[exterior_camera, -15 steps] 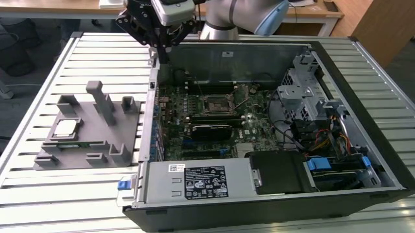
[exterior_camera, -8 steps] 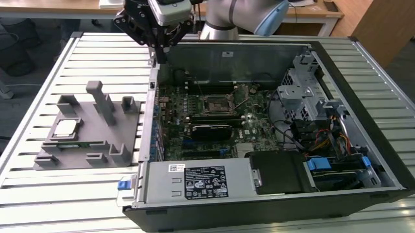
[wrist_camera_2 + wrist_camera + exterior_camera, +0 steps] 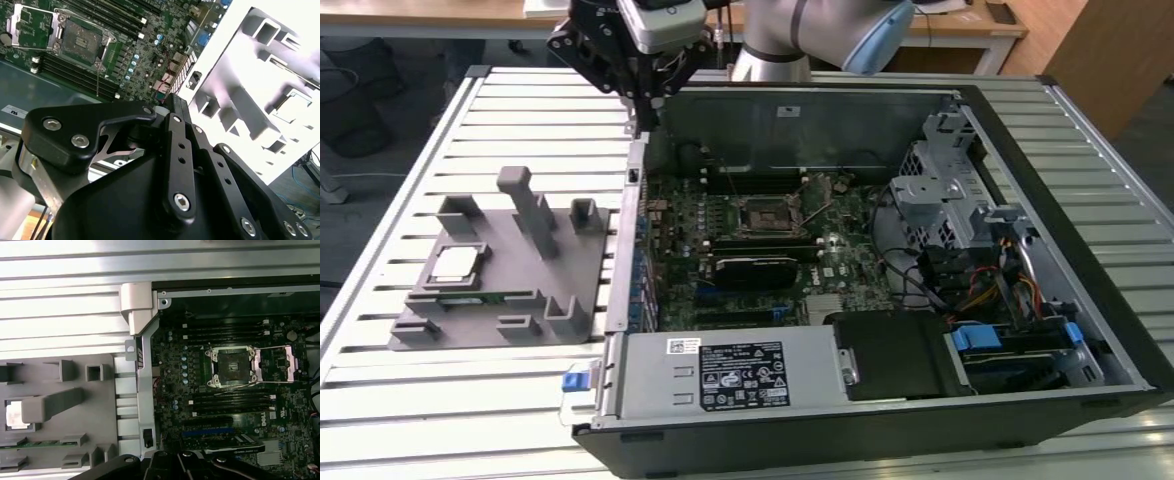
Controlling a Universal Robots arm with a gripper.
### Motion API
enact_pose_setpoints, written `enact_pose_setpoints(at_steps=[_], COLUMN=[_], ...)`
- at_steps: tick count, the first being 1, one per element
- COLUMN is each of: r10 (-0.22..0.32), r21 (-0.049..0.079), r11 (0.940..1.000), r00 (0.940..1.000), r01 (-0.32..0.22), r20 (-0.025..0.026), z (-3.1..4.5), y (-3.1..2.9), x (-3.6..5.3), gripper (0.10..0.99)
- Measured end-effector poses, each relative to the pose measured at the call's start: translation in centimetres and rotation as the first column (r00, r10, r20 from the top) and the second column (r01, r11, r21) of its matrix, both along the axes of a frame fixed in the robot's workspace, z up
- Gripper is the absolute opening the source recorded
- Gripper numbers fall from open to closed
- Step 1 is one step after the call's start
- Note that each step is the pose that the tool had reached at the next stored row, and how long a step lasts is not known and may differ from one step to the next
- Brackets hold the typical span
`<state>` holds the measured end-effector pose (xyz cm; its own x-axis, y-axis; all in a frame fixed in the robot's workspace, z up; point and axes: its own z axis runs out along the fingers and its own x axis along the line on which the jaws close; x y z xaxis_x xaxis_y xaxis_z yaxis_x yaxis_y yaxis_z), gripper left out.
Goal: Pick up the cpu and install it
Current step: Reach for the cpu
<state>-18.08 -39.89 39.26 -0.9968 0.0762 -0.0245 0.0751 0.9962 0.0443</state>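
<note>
While the cpu (image 3: pixel 454 263) lies flat, silvery top upward, in a shallow pocket of the grey holder (image 3: pixel 520 240), the fingers (image 3: pixel 644 100) hang over one far corner of the open computer case (image 3: pixel 881 448), the corner nearest that holder. They are drawn together, with no gap visible between the tips, and they hold nothing (in the second wrist view the black linkages of the fingers (image 3: pixel 175 107) converge on a single point). Whether the tips touch the case rim cannot be told.

The holder rests on the slatted metal tabletop (image 3: pixel 454 400) just beside the case, outside its wall on the exterior view's left. The cpu therefore sits outside the case and well apart from the fingers. In the first wrist view the cpu (image 3: pixel 17 415) appears as a pale square, partly overlapped by a grey post of the holder (image 3: pixel 55 405). A long green memory stick (image 3: pixel 474 298) occupies a slot of the same holder, likewise outside the case.

Inside the case the green motherboard (image 3: pixel 720 230) lies flat on the case floor. Near the middle of the case the black socket (image 3: pixel 763 212) stands uncovered, its contact field showing and its metal plate (image 3: pixel 287 362) swung open to one side. A silver power supply (image 3: pixel 720 370) fills the near corner of the case in the exterior view. The pale robot arm (image 3: pixel 814 40) rises beyond the case's far wall.
</note>
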Motion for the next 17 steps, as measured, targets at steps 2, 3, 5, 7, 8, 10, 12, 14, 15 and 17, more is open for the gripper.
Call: enact_pose_setpoints(at_steps=[2,3,5,7,8,10,12,14,15,17], r10=[0.0,0.0,0.0,0.0,0.0,0.0,0.0,0.0,0.0,0.0], r21=[0.0,0.0,0.0,0.0,0.0,0.0,0.0,0.0,0.0,0.0], r11=[1.0,1.0,1.0,1.0,1.0,1.0,1.0,1.0,1.0,1.0], r00=[1.0,1.0,1.0,1.0,1.0,1.0,1.0,1.0,1.0,1.0], r01=[0.0,0.0,0.0,0.0,0.0,0.0,0.0,0.0,0.0,0.0], r20=[0.0,0.0,0.0,0.0,0.0,0.0,0.0,0.0,0.0,0.0], z=[0.0,0.0,0.0,0.0,-0.01,-0.01,-0.01,-0.02,-0.02,-0.02], y=[0.0,0.0,0.0,0.0,0.0,0.0,0.0,0.0,0.0,0.0], x=[-0.11,-0.17,-0.27,-0.37,-0.42,-0.51,-0.7,-0.79,-0.84,-0.95], gripper=[0.106,0.106,0.106,0.106,0.106,0.106,0.106,0.106,0.106,0.106])
